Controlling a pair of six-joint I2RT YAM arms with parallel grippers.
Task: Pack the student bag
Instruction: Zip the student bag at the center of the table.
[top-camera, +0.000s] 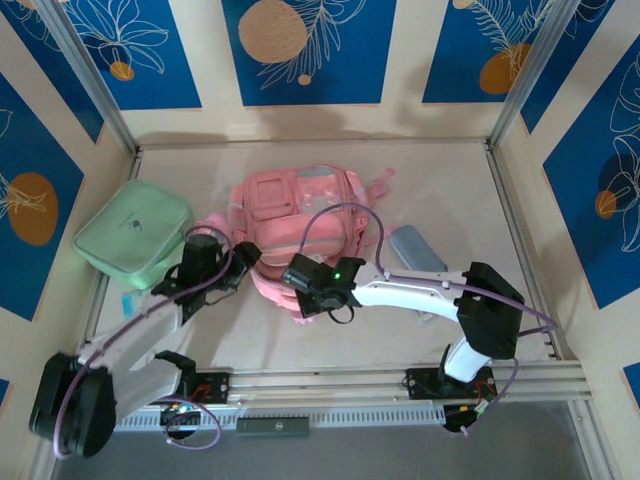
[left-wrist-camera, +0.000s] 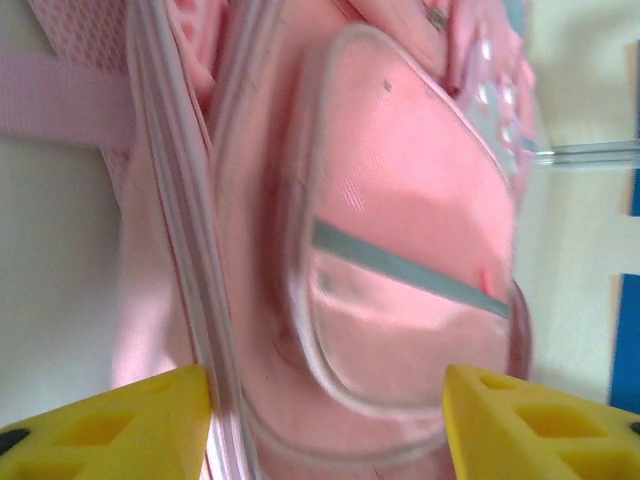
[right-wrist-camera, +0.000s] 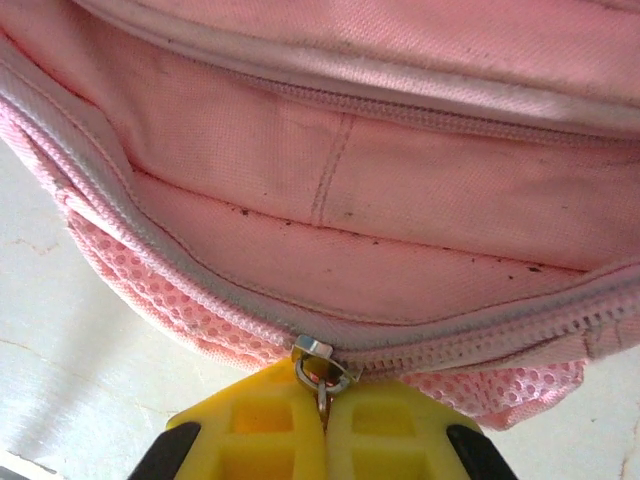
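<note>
Yellow fingertips of the right gripper (right-wrist-camera: 322, 420) sit closest to the lens, pressed together on the small metal zipper pull (right-wrist-camera: 322, 364) at the near edge of the student bag (top-camera: 300, 215). The pinch looks shallow to me: only the ring of the pull is between the pads, so it is a closed grip on very little metal.

From the left wrist I see the left gripper (left-wrist-camera: 325, 425) with its jaws spread wide. Its fingers (left-wrist-camera: 120, 425) stand on either side of the bag's front pocket (left-wrist-camera: 400, 290) and grip nothing.

The bag lies flat near the middle of the table (top-camera: 450, 180). The mint-green case (top-camera: 133, 235) is just beside the bag on the left arm's side, and a grey-blue pouch (top-camera: 417, 250) lies beside it on the right arm's side.

My worries from here:
- Nothing anchors the bag. If I haul on the pull with the left jaws open, I expect the whole bag to slide towards the arms and the zip not to run.
- The pull could slip out of so thin a pinch, especially if I tug at an angle to the zip track (right-wrist-camera: 480, 330).
- The track curves round the corner by the pink mesh, and the slider may bind or bite fabric there.
- A sliding bag could nudge the case or pouch out of easy reach.
</note>
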